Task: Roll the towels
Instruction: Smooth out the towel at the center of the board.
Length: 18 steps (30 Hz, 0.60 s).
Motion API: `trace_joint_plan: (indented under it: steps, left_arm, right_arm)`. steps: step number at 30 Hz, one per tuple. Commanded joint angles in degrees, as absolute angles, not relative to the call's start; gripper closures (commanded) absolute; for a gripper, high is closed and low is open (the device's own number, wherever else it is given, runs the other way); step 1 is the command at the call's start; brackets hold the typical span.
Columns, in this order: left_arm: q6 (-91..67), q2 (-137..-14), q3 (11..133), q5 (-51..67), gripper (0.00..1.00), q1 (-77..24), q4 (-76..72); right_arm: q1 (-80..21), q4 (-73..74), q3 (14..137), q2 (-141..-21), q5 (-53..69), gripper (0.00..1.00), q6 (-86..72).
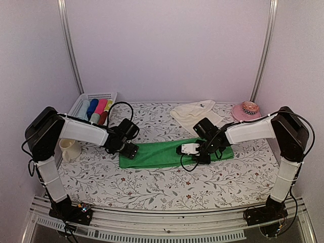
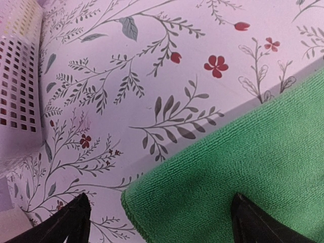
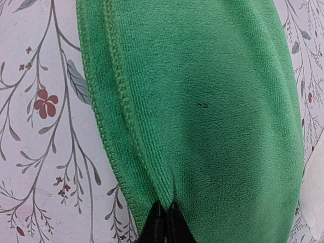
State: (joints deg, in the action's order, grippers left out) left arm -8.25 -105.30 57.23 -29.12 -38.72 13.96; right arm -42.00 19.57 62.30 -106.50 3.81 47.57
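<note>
Green towel (image 1: 157, 154) lies flat as a long strip mid-tabletop (image 1: 167, 188), between the two arms. Right gripper (image 3: 164, 223) is pinched tight on the towel's edge, with the cloth puckering at the tips. Left gripper (image 2: 162, 223) is spread wide over the towel's left corner, holding nothing. Cream towel (image 1: 195, 114) lies rumpled just behind.

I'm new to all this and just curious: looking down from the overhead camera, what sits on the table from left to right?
Going rightward: cream mug → white basket → green towel → pink dish.
</note>
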Motion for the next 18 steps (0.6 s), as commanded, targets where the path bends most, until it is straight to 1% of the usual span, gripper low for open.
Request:
trace_joint_plan:
  steps: [1, 6, 18]
  left_arm:
    - [-7.9, -108.6, 56.3, -28.5, 0.03, -38.1, 16.6]
    - [-8.0, -108.3, 56.4, -28.4, 0.03, -37.7, 16.9]
    - [-8.0, -107.8, 56.5, -28.3, 0.03, -37.3, 17.6]
  right_arm:
    - [-42.3, 22.7, 63.3, -102.9, 6.6, 0.98, 48.4]
    - [-42.3, 25.6, 63.0, -101.8, 8.2, 0.98, 50.2]
    - [-42.4, 27.5, 62.4, -103.7, 7.0, 0.98, 51.5]
